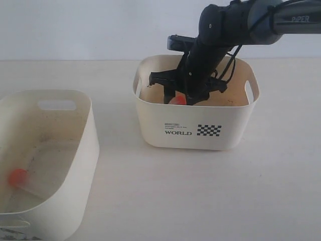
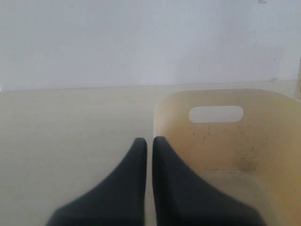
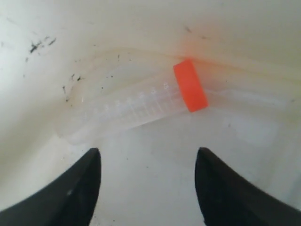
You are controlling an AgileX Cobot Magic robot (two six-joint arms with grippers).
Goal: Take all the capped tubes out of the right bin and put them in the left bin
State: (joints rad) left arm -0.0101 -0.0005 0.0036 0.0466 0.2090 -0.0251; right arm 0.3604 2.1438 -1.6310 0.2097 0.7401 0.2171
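Observation:
The right bin, cream with a "WORLD" print and a checkered patch, stands at centre right. My right gripper reaches down inside it, open. In the right wrist view a clear tube with an orange-red cap lies on the bin floor against the wall, just beyond my open right gripper, apart from both fingertips. Its cap peeks out below the gripper in the exterior view. The left bin holds one orange-capped tube. My left gripper is shut and empty, beside the left bin's wall.
The pale wooden table stretches between and in front of the two bins. A white wall lies behind. The right arm comes in from the upper right above the right bin.

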